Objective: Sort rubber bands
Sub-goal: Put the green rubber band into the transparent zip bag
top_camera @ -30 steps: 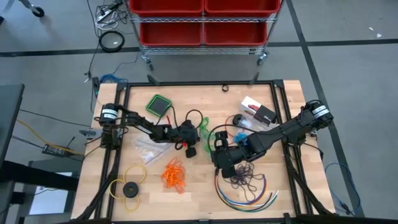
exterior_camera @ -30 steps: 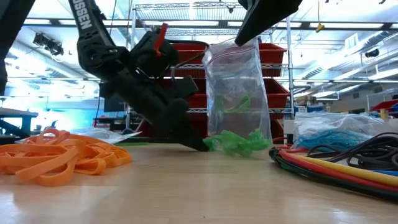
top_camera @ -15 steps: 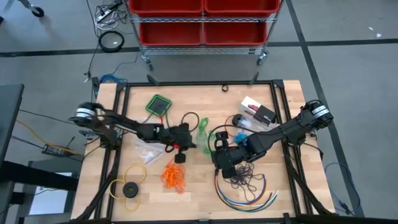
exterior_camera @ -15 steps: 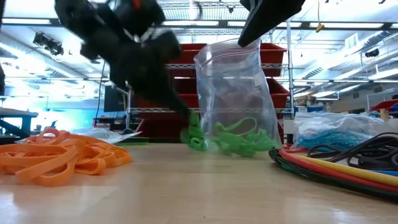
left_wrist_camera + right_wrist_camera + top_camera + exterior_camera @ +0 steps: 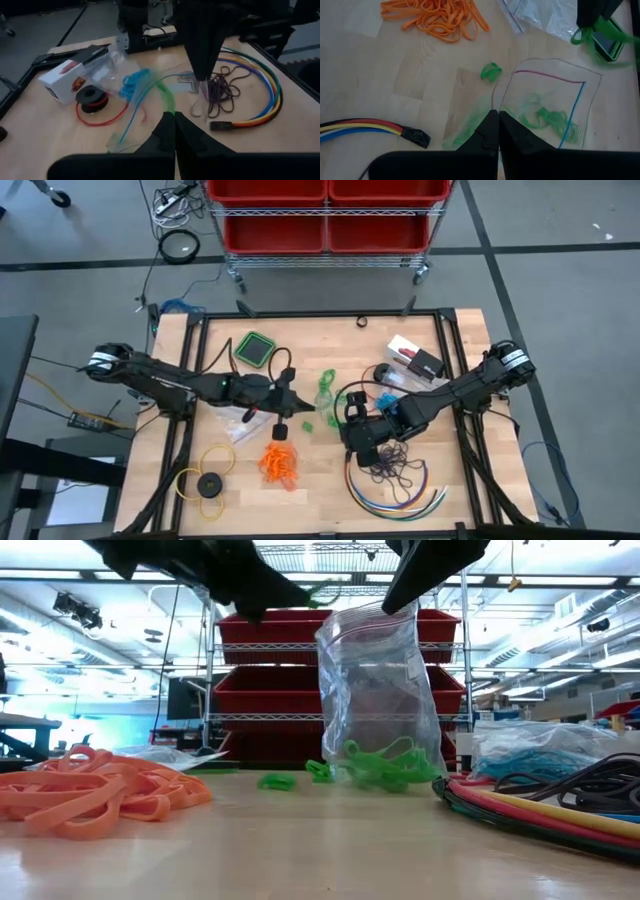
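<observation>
- The right gripper (image 5: pixel 352 412), near the middle of the wooden table (image 5: pixel 330 490), has its fingers pressed together on the top edge of a clear zip-top plastic bag (image 5: pixel 380 690), which hangs upright from it with its bottom resting on the table.
- Some thin green rubber bands (image 5: pixel 385 762) already lie inside the bag's bottom; this colour looks partly sorted.
- The left gripper (image 5: pixel 297 402), just beside the bag toward the table's left edge, is raised and pinched shut on a thin green band (image 5: pixel 162 90) that trails from its fingertips; that band is not yet in the bag.
- A few stray green bands (image 5: pixel 272 781) lie loose on the table beside the bag, still to be picked up.
- The heap of flat orange rubber bands (image 5: pixel 279 461) lies unsorted toward the table's near edge, left of centre.
- The tangle of dark purple rubber bands (image 5: pixel 395 465) lies near the right arm, beside the curved multicoloured cables (image 5: pixel 400 498); it looks untouched.
- The blue rubber bands (image 5: pixel 132 82) appear to sit in a second clear bag toward the far right corner, beside a white box (image 5: pixel 415 358); whether that lot is finished I cannot tell.
- More clear bags (image 5: pixel 235 418) lie flat under the left arm, seemingly unused.
- Judged so: green is under way, orange and purple remain, so well under half is done.
</observation>
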Action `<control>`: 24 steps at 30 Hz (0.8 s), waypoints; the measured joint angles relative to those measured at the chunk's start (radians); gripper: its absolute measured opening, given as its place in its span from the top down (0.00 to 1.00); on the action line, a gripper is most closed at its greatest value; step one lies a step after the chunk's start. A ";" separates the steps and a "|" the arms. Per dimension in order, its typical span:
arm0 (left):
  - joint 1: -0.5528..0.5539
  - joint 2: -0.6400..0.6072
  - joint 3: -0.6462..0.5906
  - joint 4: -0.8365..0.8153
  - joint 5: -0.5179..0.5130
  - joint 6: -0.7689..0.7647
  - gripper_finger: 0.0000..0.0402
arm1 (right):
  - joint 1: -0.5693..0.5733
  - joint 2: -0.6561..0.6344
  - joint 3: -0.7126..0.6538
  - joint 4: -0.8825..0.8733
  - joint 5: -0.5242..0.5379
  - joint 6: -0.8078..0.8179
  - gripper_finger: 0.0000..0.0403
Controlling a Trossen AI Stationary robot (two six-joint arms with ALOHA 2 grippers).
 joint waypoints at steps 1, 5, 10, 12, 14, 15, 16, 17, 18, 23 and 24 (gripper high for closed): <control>-0.002 0.001 0.000 0.015 0.001 0.000 1.00 | 0.000 0.000 0.000 0.000 0.000 0.000 1.00; -0.009 0.000 0.001 0.083 0.034 0.012 1.00 | 0.000 0.000 0.000 0.000 0.000 0.000 1.00; -0.005 0.004 0.014 0.080 0.031 0.036 0.99 | 0.000 0.000 0.000 0.004 0.000 0.000 1.00; -0.005 0.016 0.027 0.085 0.031 0.050 0.99 | 0.000 0.000 0.000 0.005 0.000 -0.001 1.00; -0.005 0.042 0.042 0.081 0.031 0.056 0.99 | 0.000 0.000 0.000 0.006 0.000 -0.001 1.00; -0.005 0.054 0.050 0.082 0.031 0.065 0.99 | 0.000 0.000 0.000 0.006 0.000 -0.001 1.00; -0.005 0.069 0.056 0.071 0.031 0.073 0.99 | 0.000 0.000 0.000 0.006 0.000 -0.001 1.00; -0.005 0.086 0.068 0.059 0.031 0.078 0.99 | 0.000 0.000 0.000 0.010 0.001 -0.001 1.00; -0.005 0.103 0.081 0.050 0.031 0.081 0.99 | 0.000 0.000 0.000 0.012 0.001 -0.001 1.00; -0.005 0.188 0.149 -0.073 -0.015 0.097 0.96 | -0.001 0.000 0.000 0.009 0.001 -0.002 1.00; -0.005 0.197 0.162 -0.094 -0.043 0.098 0.94 | -0.001 0.000 0.000 0.008 0.001 -0.002 1.00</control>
